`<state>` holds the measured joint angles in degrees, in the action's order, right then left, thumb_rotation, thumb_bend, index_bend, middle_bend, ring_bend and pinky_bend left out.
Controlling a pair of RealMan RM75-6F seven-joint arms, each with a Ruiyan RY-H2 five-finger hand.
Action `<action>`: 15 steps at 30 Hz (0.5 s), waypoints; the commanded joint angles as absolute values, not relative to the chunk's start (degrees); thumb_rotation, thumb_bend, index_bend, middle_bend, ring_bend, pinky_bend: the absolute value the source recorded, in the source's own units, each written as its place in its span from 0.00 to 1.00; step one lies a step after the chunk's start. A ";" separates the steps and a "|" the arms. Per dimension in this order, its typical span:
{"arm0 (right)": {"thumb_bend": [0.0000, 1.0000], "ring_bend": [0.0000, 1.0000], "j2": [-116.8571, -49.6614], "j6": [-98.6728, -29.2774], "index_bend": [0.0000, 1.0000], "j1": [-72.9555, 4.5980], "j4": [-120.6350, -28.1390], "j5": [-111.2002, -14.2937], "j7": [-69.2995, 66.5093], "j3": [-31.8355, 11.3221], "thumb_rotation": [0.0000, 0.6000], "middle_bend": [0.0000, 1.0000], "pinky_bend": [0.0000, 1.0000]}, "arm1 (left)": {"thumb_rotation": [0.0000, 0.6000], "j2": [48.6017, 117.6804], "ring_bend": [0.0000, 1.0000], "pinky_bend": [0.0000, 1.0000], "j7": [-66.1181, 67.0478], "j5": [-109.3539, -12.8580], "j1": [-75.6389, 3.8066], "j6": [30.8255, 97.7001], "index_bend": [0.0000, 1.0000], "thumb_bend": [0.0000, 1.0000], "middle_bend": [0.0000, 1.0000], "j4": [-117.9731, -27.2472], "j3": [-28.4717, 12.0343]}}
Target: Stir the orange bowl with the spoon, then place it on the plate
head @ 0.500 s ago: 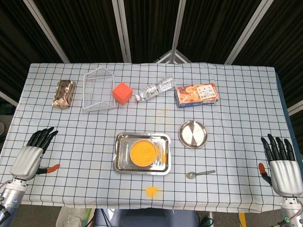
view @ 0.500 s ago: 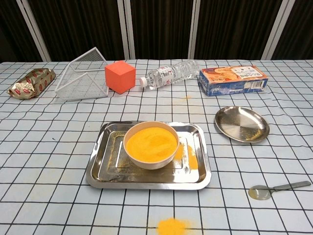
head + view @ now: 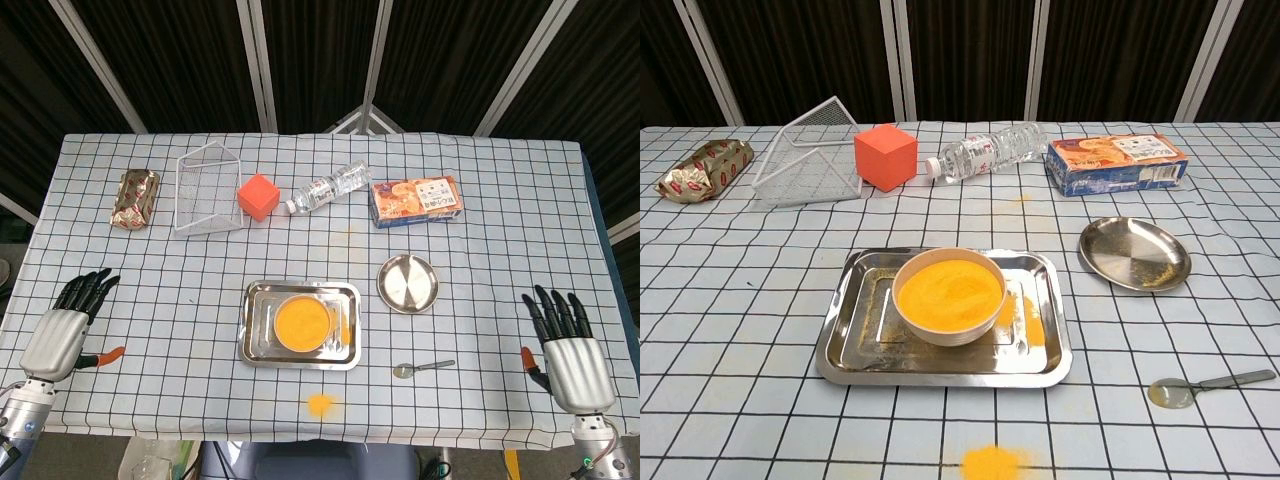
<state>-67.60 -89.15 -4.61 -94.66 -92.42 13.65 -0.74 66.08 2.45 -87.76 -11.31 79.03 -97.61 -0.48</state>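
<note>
Spoon (image 3: 423, 368) lies crosswise, bowl end pointing left toward the tray (image 3: 299, 322); both hands empty, fingers spread.

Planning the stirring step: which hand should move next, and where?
Probably the right hand, sliding inward to the spoon. The spoon lies flat on the table, untouched, nearer that hand; both hands are open and empty, and the bowl is unstirred.

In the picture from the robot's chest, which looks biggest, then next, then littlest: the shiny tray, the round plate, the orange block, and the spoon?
1. Shiny tray, clearly the biggest.
2. Round plate.
3. Orange block and spoon: too close to rank. The spoon is longer but very thin. The block also sits farther from the camera, so it looks smaller than it really is.
</note>
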 commanded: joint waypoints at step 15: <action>0.45 0.00 -77.36 -75.17 0.38 -9.16 -98.53 -92.75 25.44 3.13 1.00 0.01 0.00 | 1.00 66.01 0.00 0.02 2.53 -87.72 -11.40 78.62 0.00 0.00 0.00 -97.77 -0.34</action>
<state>-76.54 -75.90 -8.81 -98.94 -93.10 24.65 2.96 66.01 2.52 -87.73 -11.41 78.63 -97.78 -0.35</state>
